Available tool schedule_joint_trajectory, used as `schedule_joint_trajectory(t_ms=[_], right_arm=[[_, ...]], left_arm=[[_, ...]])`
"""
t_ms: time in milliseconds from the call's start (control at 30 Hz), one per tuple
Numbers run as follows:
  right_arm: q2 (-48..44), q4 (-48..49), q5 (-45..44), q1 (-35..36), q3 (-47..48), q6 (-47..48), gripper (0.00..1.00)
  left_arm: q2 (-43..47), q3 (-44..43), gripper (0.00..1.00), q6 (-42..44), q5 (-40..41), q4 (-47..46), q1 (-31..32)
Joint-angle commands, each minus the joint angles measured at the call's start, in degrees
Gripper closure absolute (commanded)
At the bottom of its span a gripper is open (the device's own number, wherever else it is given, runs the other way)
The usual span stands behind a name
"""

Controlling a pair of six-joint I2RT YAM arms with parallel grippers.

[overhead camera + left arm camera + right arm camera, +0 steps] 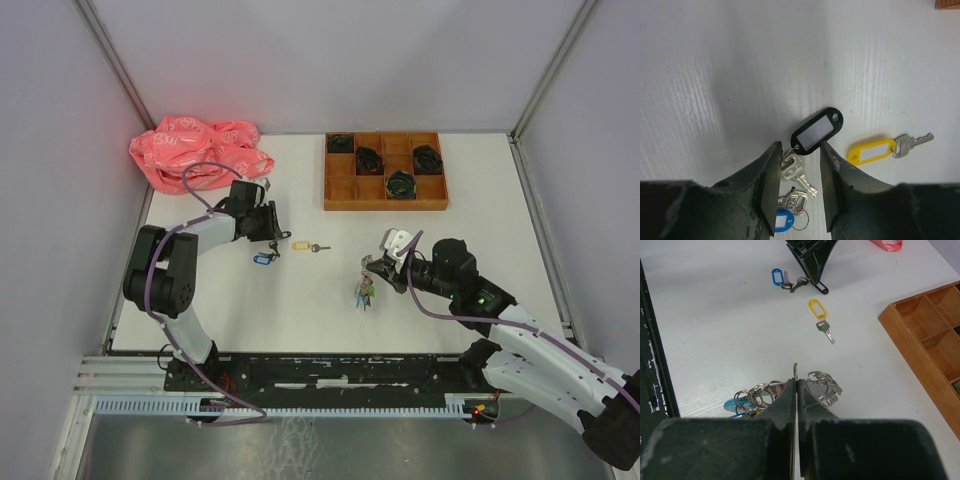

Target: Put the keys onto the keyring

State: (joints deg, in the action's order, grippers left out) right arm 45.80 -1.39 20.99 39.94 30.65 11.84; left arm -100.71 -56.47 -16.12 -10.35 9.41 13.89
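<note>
My right gripper is clamped on the keyring, a bunch of silver loops with blue tags, at mid-table. My left gripper, jaws apart, straddles the black-tagged key. The yellow-tagged key lies just right of it, the blue-tagged key nearer.

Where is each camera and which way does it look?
Top external: above, behind the arms, facing down at the table; both arms show.
Left wrist: on the left arm, facing down; left gripper straddles a black tag.
Right wrist: on the right arm, facing across the table; right gripper pinches the keyring.
All share the yellow-tagged key.
</note>
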Motion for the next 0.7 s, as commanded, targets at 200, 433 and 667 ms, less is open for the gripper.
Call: schedule_joint_trajectory(t_ms=[200, 433, 667], right_arm=[[-0.3, 3.3, 2.3, -0.3, 2.5, 0.4, 0.99], [-0.2, 3.5, 2.7, -0.3, 2.6, 0.4, 0.99], [0.1, 3.6, 2.9, -0.3, 2.6, 0.3, 0.99]], left_arm=[[4.2, 4.3, 0.6, -5.6, -3.3, -4.2, -0.1], [5.6, 5.5, 0.67, -6.0, -3.5, -4.1, -0.2], [5.2, 5.7, 0.77, -6.1, -4.0, -4.5, -0.2]])
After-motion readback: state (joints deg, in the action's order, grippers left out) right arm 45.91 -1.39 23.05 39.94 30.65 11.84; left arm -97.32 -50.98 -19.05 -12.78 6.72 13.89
